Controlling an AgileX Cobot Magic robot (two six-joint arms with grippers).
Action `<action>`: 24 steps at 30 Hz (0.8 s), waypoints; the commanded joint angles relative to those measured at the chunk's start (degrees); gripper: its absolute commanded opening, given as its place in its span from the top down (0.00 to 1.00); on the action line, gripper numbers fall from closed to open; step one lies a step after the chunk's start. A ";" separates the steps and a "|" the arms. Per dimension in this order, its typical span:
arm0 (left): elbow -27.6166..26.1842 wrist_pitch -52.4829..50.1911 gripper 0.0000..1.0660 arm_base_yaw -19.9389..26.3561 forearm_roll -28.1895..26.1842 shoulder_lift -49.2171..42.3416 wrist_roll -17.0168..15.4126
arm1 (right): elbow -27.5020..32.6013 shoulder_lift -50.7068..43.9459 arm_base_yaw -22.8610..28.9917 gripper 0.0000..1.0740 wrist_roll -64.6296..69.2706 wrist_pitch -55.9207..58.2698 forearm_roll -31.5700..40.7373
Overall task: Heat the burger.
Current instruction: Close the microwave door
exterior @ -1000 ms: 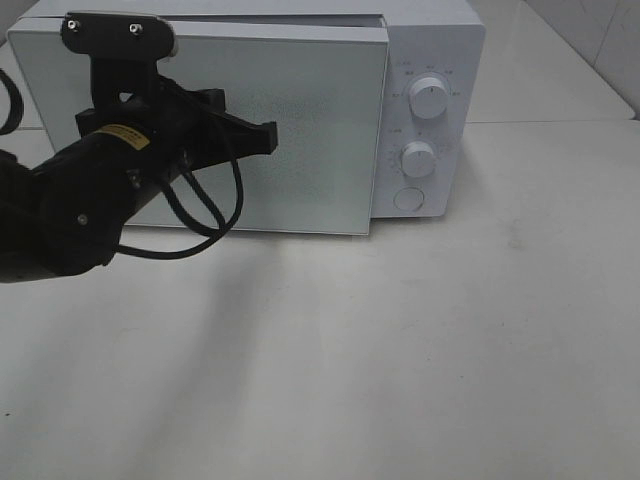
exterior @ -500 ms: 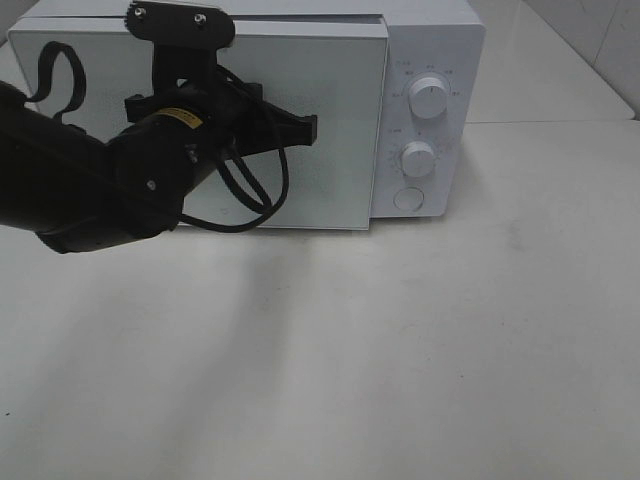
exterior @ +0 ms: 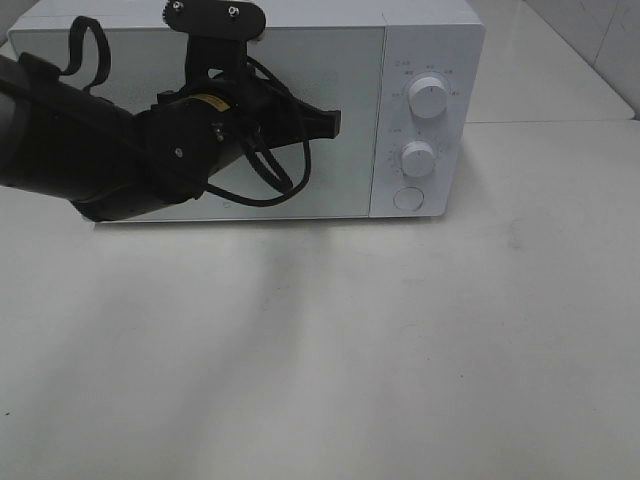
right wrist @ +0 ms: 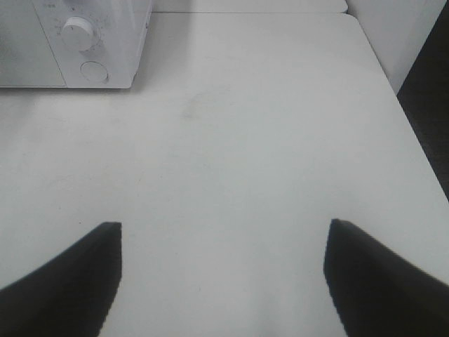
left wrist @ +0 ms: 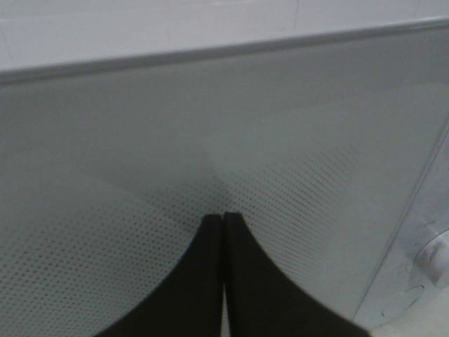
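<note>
**A:** Left tool first. How does it stand?

**B:** Clenched, with nothing in it. Its two black pads lie flat against each other. The tips sit right at the door of the microwave, on the dotted window near the edge that meets the control panel. I cannot tell whether they actually press on the glass.

**A:** And the arm behind it?

**B:** The left arm reaches across the front of the microwave and covers much of the door's far half.

**A:** Right tool?

**B:** Released, with its fingers spread wide and nothing between them. It hangs over bare table, well apart from the microwave, out in front of it on the control-panel side.

**A:** How is the door?

**B:** Shut, flush with the panel beside it.

**A:** What is on the panel?

**B:** The upper knob is on top, the lower knob is beneath it, and the round button is lowest, near the microwave's bottom edge.

**A:** Where is the burger?

**B:** It shows in none of the views. The door's window is pale and I cannot see through it, so I cannot tell where the burger is.
</note>
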 commanded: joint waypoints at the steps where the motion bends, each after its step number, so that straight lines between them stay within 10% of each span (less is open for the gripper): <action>1: -1.66 -3.55 1.00 1.43 -1.26 0.11 0.92 | 0.23 -1.55 -0.46 0.29 -0.23 -0.23 -0.11; 16: 7.51 8.71 0.94 -4.30 -4.35 -8.48 1.09 | 0.23 -1.55 -0.46 0.29 -0.23 -0.23 -0.11; 19: 8.19 15.07 0.66 -4.41 -4.47 -9.74 1.20 | 0.23 -1.55 -0.46 0.29 -0.23 -0.23 -0.11; 21: 8.31 21.94 0.18 -4.35 -4.47 -10.31 1.20 | 0.23 -1.55 -0.40 0.29 -0.23 -0.23 -0.11; 24: 8.31 26.64 0.06 -4.35 -3.90 -10.83 1.26 | 0.23 -1.55 -0.40 0.29 -0.23 -0.23 -0.11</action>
